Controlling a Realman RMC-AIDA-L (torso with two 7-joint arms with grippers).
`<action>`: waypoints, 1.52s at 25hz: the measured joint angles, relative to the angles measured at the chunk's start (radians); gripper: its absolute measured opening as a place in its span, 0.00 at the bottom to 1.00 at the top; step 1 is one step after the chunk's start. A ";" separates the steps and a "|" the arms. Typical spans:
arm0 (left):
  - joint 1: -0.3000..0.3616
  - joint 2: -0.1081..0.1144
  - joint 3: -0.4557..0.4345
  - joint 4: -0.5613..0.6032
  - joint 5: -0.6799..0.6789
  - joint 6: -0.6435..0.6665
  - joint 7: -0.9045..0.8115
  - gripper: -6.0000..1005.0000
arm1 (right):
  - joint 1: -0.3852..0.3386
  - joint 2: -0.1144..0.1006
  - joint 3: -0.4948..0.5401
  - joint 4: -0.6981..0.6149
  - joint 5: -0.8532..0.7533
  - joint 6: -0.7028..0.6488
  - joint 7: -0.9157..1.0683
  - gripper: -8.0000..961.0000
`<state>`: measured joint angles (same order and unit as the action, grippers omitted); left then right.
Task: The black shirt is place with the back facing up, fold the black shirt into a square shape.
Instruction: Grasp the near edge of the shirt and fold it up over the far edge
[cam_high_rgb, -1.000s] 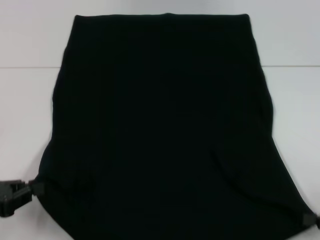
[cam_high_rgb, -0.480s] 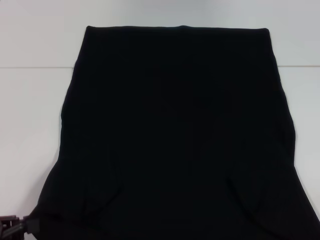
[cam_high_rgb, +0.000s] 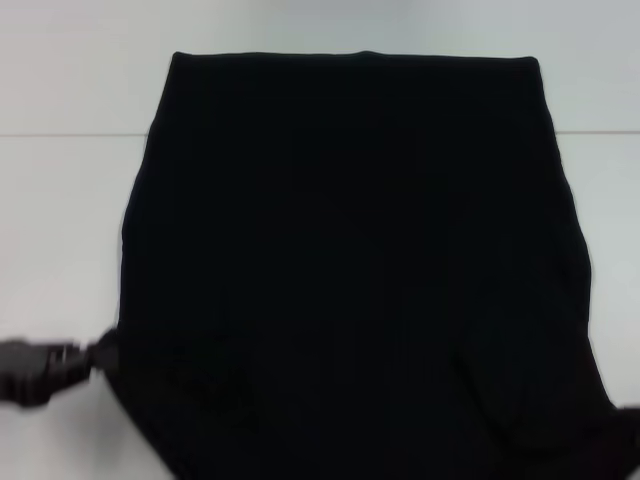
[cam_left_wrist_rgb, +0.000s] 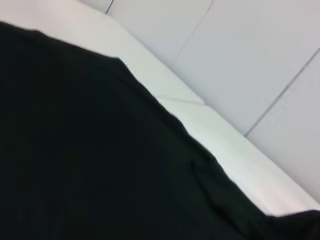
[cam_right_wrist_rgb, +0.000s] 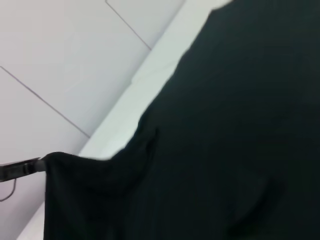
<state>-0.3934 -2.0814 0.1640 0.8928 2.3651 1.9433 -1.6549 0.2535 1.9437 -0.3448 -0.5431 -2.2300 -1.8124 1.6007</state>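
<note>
1. The plain matte black soft fabric shirt (cam_high_rgb: 355, 270) lies spread on the flat white tabletop (cam_high_rgb: 60, 230), its far straight edge toward the back of the work area and its near part running out of the head view at the bottom. No sleeves or neckline can be made out, so the side parts appear to be folded in already; this is a judgement only

2. The left claw (cam_high_rgb: 95, 352) sits at the near left corner of the garment, its dark body (cam_high_rgb: 30, 372) extending outward over the tabletop. Its tip meets the cloth edge, and the fabric draws to a point there, which suggests the claw is clamped on that corner

3. The right claw is not clearly visible in the head view; the near right corner (cam_high_rgb: 622, 430) of the garment reaches the picture border. The right wrist view shows a corner of the cloth (cam_right_wrist_rgb: 55, 162) lifted into a peak, with the other arm's claw (cam_right_wrist_rgb: 22, 169) meeting it. The right claw is almost together, most likely closed on the cloth

4. The left wrist view shows the shirt surface (cam_left_wrist_rgb: 90, 150) sloping away, with the white tabletop (cam_left_wrist_rgb: 235, 150) beyond

5. Purpose of this hold, as judged: gripping both near corners keeps the edge taut and level, so it can be carried over toward the far edge, halving the length and bringing the outline closer to a square

6. Risk, as judged: uneven travel of the two corners would skew the fold line
</note>
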 joint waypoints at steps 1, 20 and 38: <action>-0.026 0.010 -0.001 -0.022 -0.006 -0.026 -0.014 0.09 | 0.017 -0.001 0.017 0.000 0.000 0.000 0.002 0.04; -0.437 0.093 0.014 -0.391 -0.087 -0.865 -0.060 0.09 | 0.448 0.017 0.107 0.124 0.004 0.690 0.128 0.04; -0.532 0.082 0.023 -0.506 -0.224 -1.211 0.086 0.09 | 0.656 0.036 0.022 0.185 0.004 1.126 0.144 0.04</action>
<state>-0.9257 -1.9992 0.1872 0.3863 2.1407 0.7324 -1.5686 0.9098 1.9800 -0.3227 -0.3582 -2.2257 -0.6865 1.7444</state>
